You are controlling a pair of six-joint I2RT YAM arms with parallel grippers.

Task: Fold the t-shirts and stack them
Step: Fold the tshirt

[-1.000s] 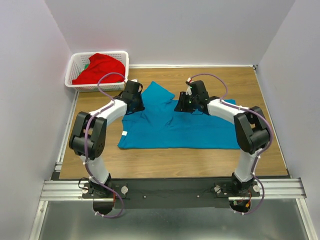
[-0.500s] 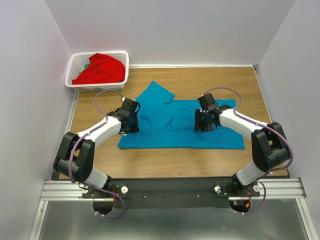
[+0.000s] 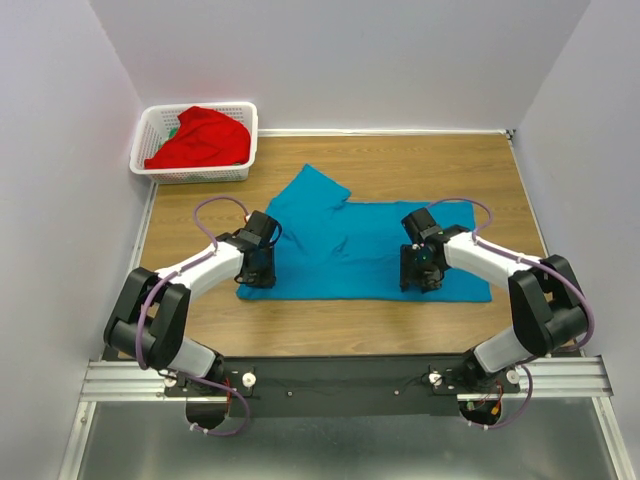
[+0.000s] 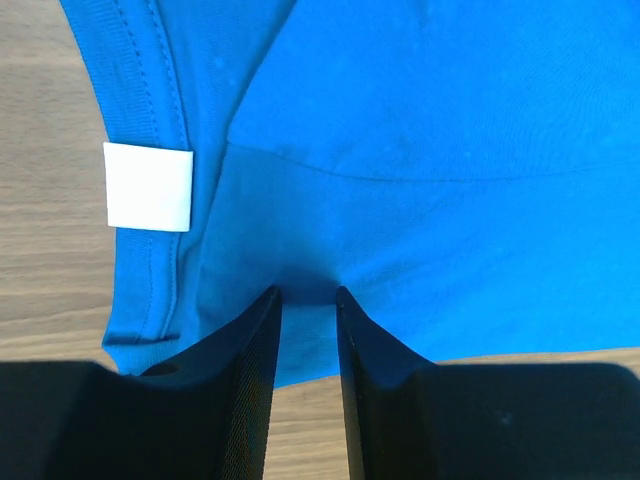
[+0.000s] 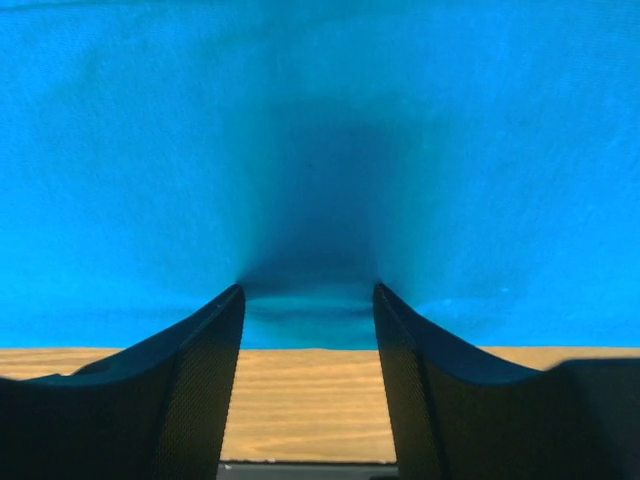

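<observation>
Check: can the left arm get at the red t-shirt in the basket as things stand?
Probably. The left end effector is part open over the teal t-shirt, so it has nothing to let go of first. The red t-shirt lies uncovered atop the white basket, on the left arm's side.

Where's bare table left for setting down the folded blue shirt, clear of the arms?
Bare wood lies along the far edge of the table, between the white basket and the right wall, beyond the blue shirt. A narrower strip runs left of the shirt, below the basket. The near edge is crowded: both arms reach over it, left gripper and right gripper at the hem.
</observation>
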